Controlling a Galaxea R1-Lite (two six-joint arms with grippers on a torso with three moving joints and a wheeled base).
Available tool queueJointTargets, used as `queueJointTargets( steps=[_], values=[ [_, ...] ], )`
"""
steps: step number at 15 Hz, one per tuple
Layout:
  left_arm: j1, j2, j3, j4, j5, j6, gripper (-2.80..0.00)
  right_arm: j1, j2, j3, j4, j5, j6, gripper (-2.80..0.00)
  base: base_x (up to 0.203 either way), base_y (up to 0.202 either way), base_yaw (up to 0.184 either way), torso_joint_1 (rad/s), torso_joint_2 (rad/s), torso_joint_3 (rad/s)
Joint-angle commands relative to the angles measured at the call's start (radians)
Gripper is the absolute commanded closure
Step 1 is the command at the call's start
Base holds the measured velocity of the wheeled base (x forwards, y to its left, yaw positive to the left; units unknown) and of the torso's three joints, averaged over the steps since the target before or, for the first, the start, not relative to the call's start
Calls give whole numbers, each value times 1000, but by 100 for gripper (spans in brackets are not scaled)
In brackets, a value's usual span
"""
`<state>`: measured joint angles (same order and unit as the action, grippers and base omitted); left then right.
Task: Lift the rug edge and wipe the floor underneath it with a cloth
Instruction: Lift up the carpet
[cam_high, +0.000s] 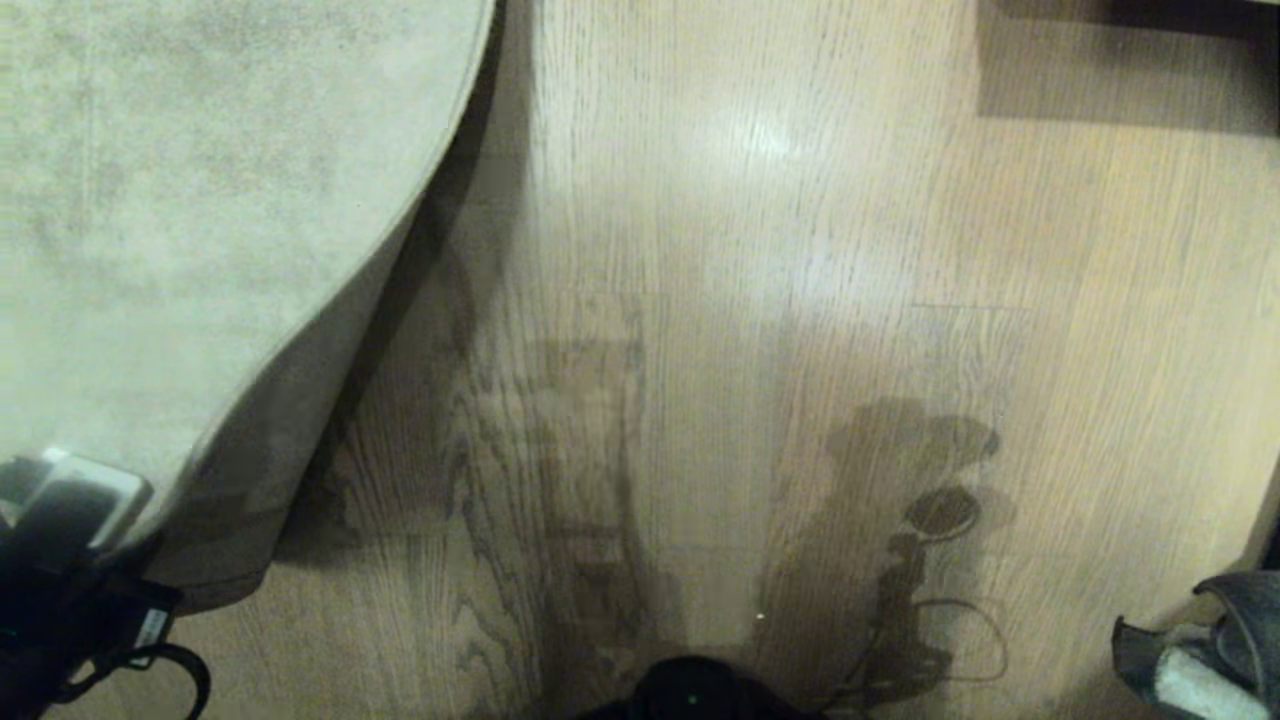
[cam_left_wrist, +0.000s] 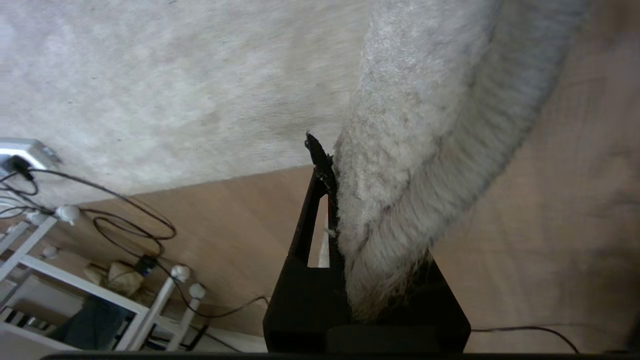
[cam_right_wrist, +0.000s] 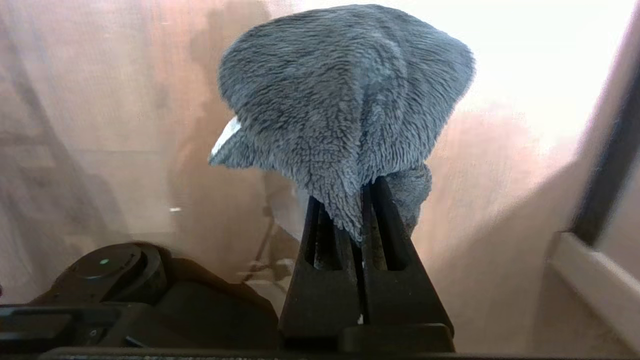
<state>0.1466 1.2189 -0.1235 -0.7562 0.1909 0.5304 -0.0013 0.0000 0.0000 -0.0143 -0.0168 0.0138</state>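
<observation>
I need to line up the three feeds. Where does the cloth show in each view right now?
Head view: the cloth sits at the bottom right corner, partly cut off.
Left wrist view: not in it; the left gripper holds the rug edge there.
Right wrist view: upper middle, a grey fluffy bunch pinched in the right gripper.
Shared landmark: the floor, wood planks, shows in all three.

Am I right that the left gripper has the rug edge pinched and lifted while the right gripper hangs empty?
Not quite: the right gripper is not empty. The right wrist view shows it shut on the cloth. The left gripper does hold the rug edge pinched and lifted.
</observation>
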Motion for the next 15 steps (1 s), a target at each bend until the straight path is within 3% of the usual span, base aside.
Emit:
queueJointTargets(
  steps=[1, 9, 15],
  values=[
    [1, 1, 1, -2, 5, 3, 0, 0, 2, 0, -1, 0, 0, 0, 0, 192, -6, 5, 2, 3],
    [7, 0, 1, 0, 4, 5, 0, 0, 1, 0, -1, 0, 0, 0, 0, 184, -3, 1, 2, 3],
    [16, 2, -96, 91, -56, 50, 0, 0, 2, 0, 0, 0, 0, 0, 0, 11, 0, 1, 0, 0]
  ],
)
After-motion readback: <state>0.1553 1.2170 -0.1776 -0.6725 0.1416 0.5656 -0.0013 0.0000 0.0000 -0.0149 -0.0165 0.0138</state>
